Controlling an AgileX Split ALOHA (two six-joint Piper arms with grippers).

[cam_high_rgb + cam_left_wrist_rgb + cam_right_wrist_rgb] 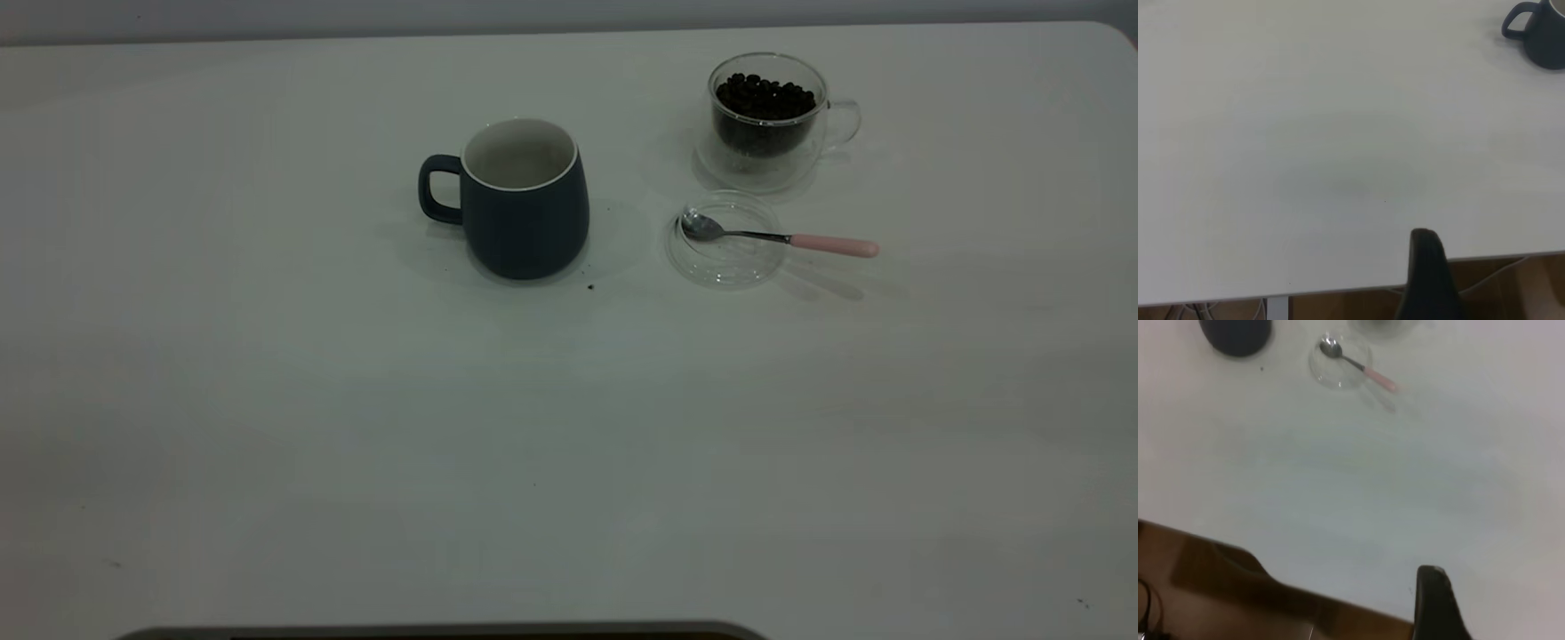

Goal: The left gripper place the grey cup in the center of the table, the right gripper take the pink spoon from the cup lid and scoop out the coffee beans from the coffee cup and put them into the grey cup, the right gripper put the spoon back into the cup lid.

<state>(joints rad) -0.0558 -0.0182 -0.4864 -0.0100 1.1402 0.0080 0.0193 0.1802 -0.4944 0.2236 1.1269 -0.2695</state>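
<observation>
The grey cup (526, 203) is standing upright near the middle of the table (356, 427), a matte slate-blue mug with a rounded belly, an off-white inside and rim, and a loop handle pointing toward the left arm's side. Its inside is looking bare. To its right in the exterior view, the cup lid (726, 240), a shallow clear glass disc with a raised rim, is lying flat. The pink spoon (782, 236) is resting in it, shiny metal bowl inside the rim and pale pink handle sticking out over the edge, away from the mug. Just behind the lid, the coffee cup (770, 120), clear and double-walled with a small handle, is holding a heap of dark coffee beans (765, 100).

A few dark specks are lying on the smooth white surface by the mug's base. The near half of the table is giving wide room.

The left claw (1427, 277) is hovering at the table's edge, well apart from the mug; the right claw (1436, 603) is likewise hanging over an edge, far from the lid. Only one dark finger of each is showing, so I cannot tell their state.
</observation>
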